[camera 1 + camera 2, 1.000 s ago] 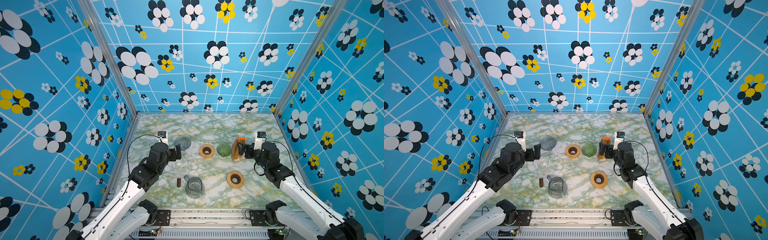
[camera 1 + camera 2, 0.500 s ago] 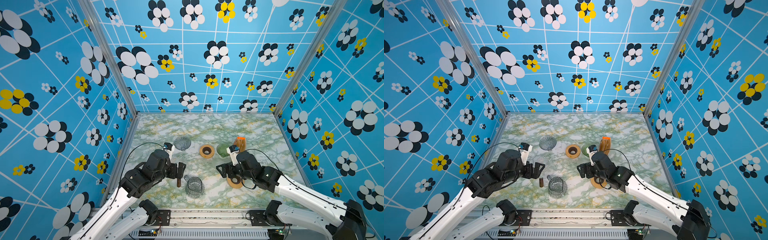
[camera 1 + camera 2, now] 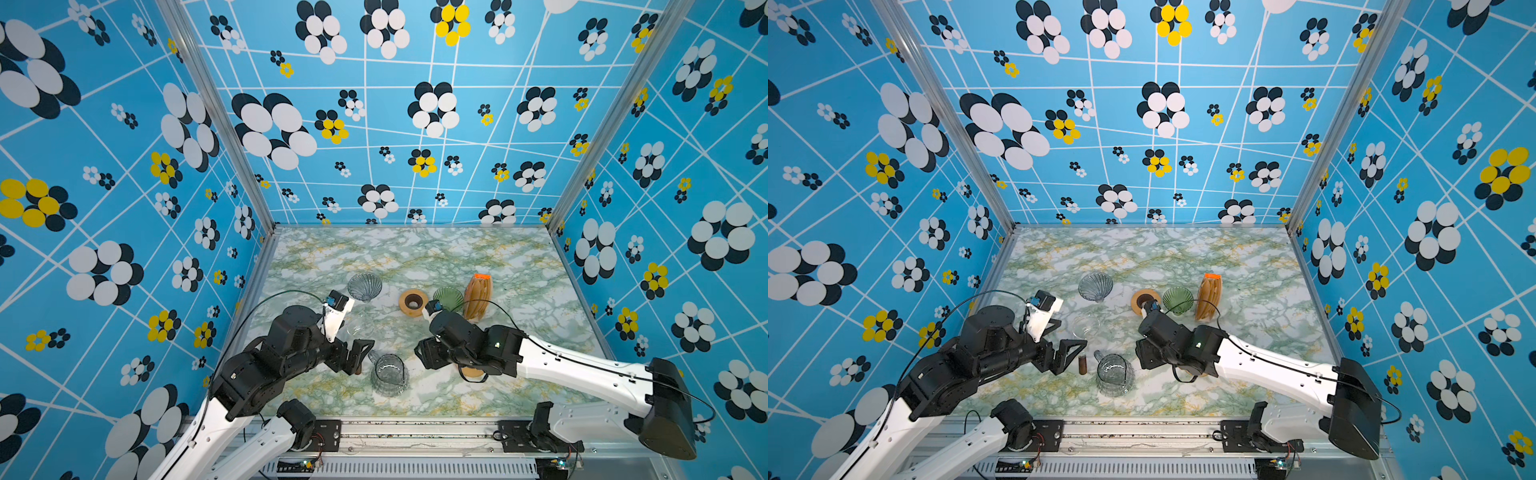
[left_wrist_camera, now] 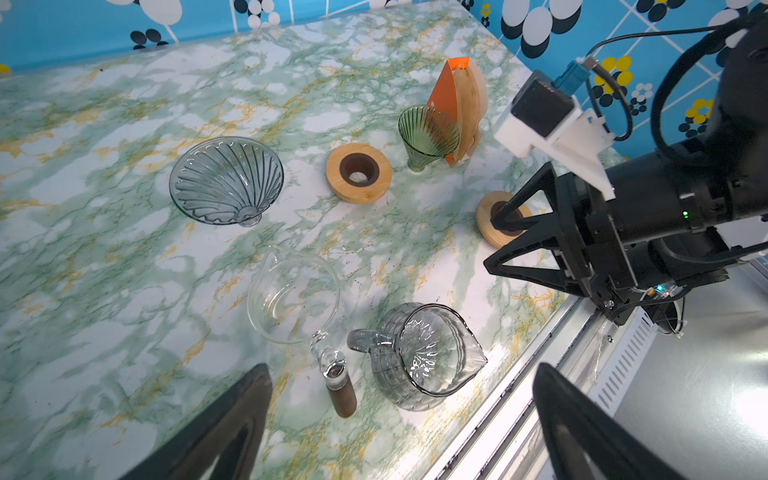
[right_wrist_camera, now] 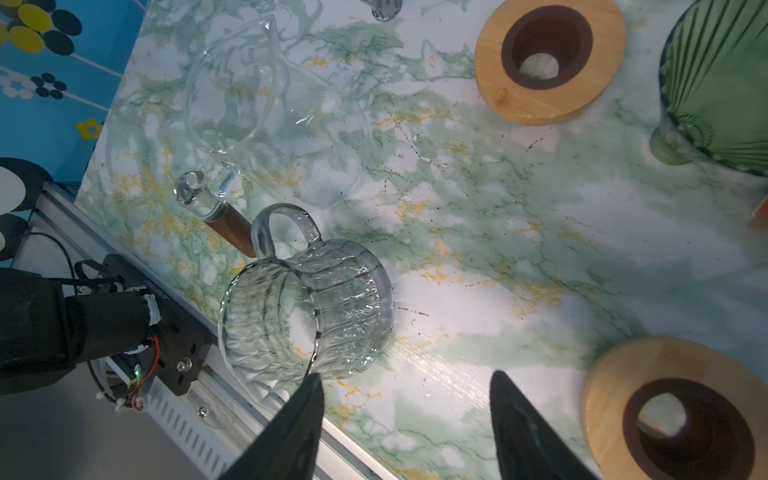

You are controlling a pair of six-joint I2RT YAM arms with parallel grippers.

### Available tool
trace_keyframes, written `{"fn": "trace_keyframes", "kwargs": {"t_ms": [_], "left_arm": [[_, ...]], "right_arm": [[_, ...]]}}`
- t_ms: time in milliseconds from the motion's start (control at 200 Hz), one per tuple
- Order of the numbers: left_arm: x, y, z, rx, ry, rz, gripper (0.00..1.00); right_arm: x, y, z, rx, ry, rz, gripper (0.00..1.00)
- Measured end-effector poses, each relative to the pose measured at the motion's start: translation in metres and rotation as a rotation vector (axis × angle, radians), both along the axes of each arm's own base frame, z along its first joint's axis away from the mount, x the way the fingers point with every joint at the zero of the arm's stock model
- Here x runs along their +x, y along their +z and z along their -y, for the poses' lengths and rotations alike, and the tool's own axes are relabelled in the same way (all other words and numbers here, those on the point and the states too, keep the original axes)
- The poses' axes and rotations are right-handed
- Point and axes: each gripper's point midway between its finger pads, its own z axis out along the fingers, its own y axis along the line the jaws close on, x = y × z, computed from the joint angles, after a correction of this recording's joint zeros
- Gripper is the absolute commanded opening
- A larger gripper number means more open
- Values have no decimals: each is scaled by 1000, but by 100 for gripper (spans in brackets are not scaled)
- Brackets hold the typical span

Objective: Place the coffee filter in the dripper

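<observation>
Starting nearest you: left gripper jaws spread wide, empty, beside ribbed glass pitcher. Right gripper jaws parted, nothing between, above marble table just beside pitcher (wooden ring close by). Farther back, your coffee filters stand upright in orange holder, just beside green dripper; grey dripper lies well apart, toward left arm's side.

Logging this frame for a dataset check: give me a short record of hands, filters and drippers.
left hand: open, empty, near ribbed glass jug
right hand: open, empty, near a wooden ring
coffee filters: in orange holder, untouched
green dripper: upright beside orange holder, no filter inside
grey dripper: upright, no filter inside
</observation>
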Motion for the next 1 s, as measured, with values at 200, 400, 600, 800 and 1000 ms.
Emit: {"fn": "trace_keyframes", "kwargs": {"t_ms": [200, 400, 600, 800, 1000], "left_arm": [[-5, -6, -8, -38, 14, 68, 99], [-2, -1, -9, -61, 26, 97, 99], [4, -7, -8, -46, 40, 80, 99], [6, -7, -7, -47, 42, 81, 99], [7, -8, -8, -45, 45, 77, 99]], "right_arm": [[-5, -7, -10, -32, -38, -21, 57], [-12, -12, -20, -49, -40, -32, 53], [-18, -21, -25, -69, -30, -47, 51], [-22, -27, -32, -87, -14, -52, 48], [-23, -28, -41, -88, -2, -55, 45]]}}
